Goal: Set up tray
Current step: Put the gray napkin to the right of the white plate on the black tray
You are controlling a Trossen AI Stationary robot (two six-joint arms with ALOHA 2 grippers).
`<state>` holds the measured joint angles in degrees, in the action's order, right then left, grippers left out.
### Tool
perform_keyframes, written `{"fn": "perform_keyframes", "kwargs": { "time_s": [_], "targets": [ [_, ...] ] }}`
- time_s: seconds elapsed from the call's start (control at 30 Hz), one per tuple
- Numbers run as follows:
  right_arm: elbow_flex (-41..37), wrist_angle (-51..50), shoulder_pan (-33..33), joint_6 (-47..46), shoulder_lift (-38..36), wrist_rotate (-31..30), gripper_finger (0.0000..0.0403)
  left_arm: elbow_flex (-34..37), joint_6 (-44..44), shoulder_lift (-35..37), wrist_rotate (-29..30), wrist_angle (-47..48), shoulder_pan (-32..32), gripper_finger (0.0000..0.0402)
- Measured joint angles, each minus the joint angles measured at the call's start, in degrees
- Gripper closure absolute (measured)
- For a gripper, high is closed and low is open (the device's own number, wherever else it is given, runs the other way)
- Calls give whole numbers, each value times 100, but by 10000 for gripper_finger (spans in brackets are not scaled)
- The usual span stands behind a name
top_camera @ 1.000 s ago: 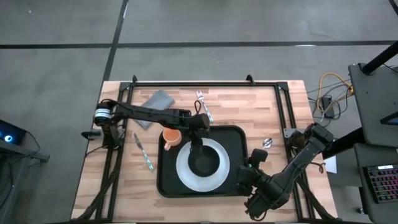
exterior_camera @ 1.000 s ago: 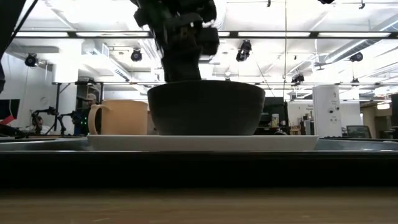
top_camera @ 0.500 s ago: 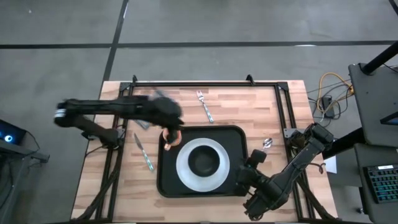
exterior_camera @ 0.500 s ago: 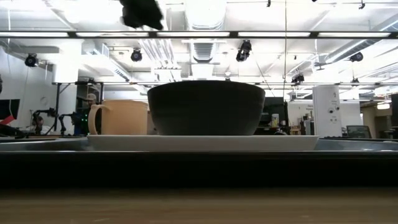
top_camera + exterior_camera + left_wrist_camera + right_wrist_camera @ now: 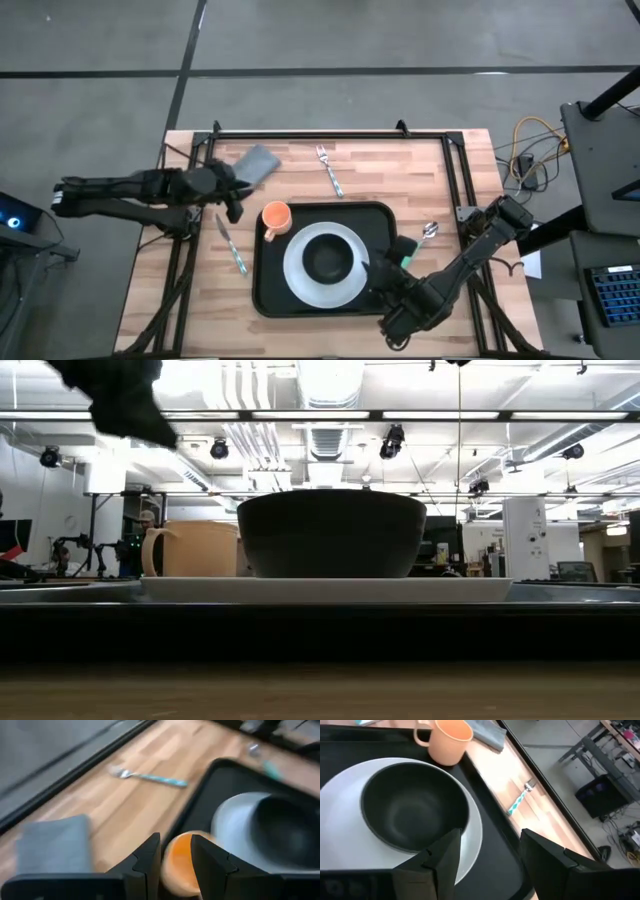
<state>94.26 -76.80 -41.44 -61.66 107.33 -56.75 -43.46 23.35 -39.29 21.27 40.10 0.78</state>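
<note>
While the right gripper (image 5: 392,302) hangs half open and empty at the tray's (image 5: 381,215) near right corner, that tray sits mid-desk — farther back, by the desk's left edge, the left gripper (image 5: 234,194) is narrow, holding nothing.

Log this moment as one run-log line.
tray: mug, plate, bowl aboard | left end effector: empty | right end effector: open

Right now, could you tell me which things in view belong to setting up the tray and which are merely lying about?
Belonging to the job:
- tray
- white plate, on the tray
- black bowl, on the plate
- orange mug, on the tray
- grey napkin, knife, fork and spoon, on the table beside the tray

Just lying about:
- cables, off the table's right edge
</note>
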Motion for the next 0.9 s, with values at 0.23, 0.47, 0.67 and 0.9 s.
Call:
{"fn": "perform_keyframes", "kwargs": {
  "time_s": [0.23, 0.47, 0.67, 0.9],
  "targets": [
    [-2, 267, 89, 368, 0, 64, 209, 883, -784, 216, 359, 191, 0, 313],
    [-2, 267, 103, 386, -2, 155, 209, 991, 426, 3, 670, 229, 5, 313],
    [-2, 271, 101, 599, -2, 172, 209, 976, 1950, -503, 832, 964, 7, 313],
    [-2, 263, 260, 838, -2, 197, 209, 982, 2436, -1418, 783, 1349, 7, 313]
  ]
}}
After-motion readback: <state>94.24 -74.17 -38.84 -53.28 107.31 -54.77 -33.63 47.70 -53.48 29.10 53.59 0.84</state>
